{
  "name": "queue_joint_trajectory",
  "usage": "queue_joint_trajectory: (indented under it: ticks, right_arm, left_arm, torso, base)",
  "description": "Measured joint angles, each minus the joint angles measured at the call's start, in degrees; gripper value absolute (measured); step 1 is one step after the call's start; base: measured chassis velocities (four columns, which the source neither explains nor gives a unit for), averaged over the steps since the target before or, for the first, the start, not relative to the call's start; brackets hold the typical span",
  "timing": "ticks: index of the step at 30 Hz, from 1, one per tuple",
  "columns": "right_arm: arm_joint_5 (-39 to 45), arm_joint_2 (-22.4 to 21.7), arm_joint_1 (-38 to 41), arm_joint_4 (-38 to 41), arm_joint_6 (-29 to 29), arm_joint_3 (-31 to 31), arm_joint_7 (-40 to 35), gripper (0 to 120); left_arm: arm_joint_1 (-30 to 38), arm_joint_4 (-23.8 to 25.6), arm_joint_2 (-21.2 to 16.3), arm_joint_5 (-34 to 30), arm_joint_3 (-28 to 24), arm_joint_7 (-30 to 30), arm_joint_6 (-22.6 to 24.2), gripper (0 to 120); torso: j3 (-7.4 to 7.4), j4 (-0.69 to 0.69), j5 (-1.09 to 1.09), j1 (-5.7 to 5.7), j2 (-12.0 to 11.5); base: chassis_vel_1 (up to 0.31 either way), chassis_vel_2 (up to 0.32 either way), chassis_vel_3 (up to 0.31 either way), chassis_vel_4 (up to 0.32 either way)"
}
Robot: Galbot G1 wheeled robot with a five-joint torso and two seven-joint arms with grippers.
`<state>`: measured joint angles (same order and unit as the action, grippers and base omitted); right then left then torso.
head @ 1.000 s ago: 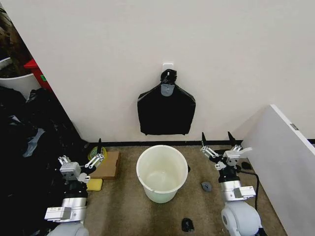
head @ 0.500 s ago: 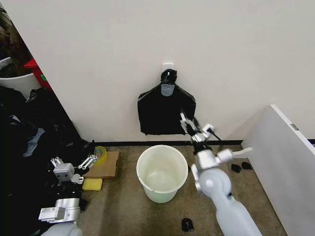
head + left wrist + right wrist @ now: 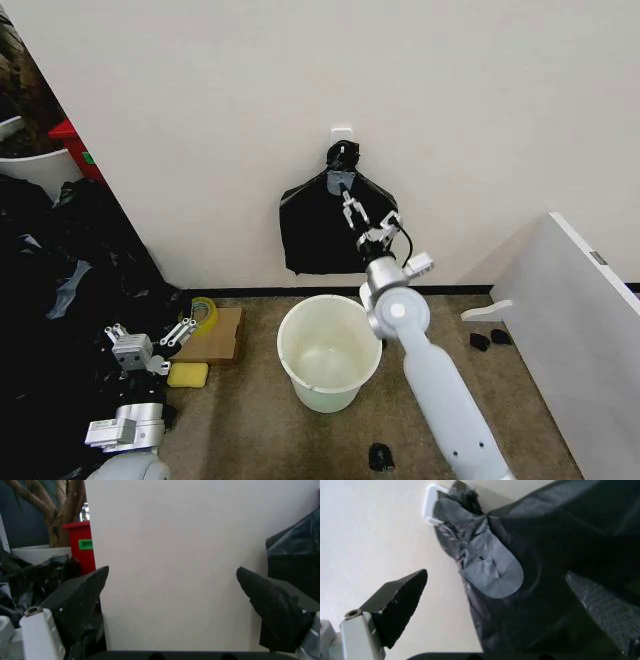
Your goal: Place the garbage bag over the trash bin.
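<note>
Hanging on the wall: the black bundle [image 3: 337, 225], flat and shield-shaped with a knotted top, hung from a white hook [image 3: 341, 133] above the trash bin; a grey tape patch [image 3: 490, 565] sits just under the knot.
Garbage bag: I cannot tell which black plastic is the task's own bag; none lies over the bin.
Trash bin: the trash bin [image 3: 328, 350], a round cream-white bucket, stands upright on the brown floor [image 3: 250, 420] just before the wall, directly below the bundle, its mouth uncovered.
Right gripper: the right gripper [image 3: 362, 216] is raised in front of the bundle's upper part, near the knot; its fingers [image 3: 400, 603] are spread apart with nothing between them, one on the bare-wall side, the other over the black plastic.
Left gripper: the left gripper [image 3: 148, 337] is raised at the robot's left, well apart from the bin, its fingers [image 3: 82, 596] wide apart and empty, facing the wall.
Left side: a heap of black plastic [image 3: 60, 300], a yellow sponge [image 3: 187, 375] and a flat cardboard piece [image 3: 218, 335] lie on the floor.
Right side: a white panel [image 3: 580, 330] stands at an angle.
</note>
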<state>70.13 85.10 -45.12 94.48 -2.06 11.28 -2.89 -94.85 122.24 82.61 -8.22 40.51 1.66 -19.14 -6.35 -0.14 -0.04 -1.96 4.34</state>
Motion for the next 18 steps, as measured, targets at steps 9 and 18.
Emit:
queue_joint_trajectory:
  ticks: [9,18]
  right_arm:
    - [-1.72,2.24,2.68,-4.09,0.26,-0.23,1.10,98]
    - [-1.74,3.24,3.98,-4.87,-0.74,0.05,3.19,66]
  left_arm:
    - [0.14,-0.56,-0.56,0.08,0.37,0.24,0.02,100]
    - [0.25,-0.72,-0.75,0.08,0.59,0.32,0.03,100]
  torso:
    - [0.00,0.00,0.00,0.00,0.00]
    - [0.00,0.00,0.00,0.00,0.00]
  base:
    - [0.000,0.000,0.000,0.000]
    - [0.000,0.000,0.000,0.000]
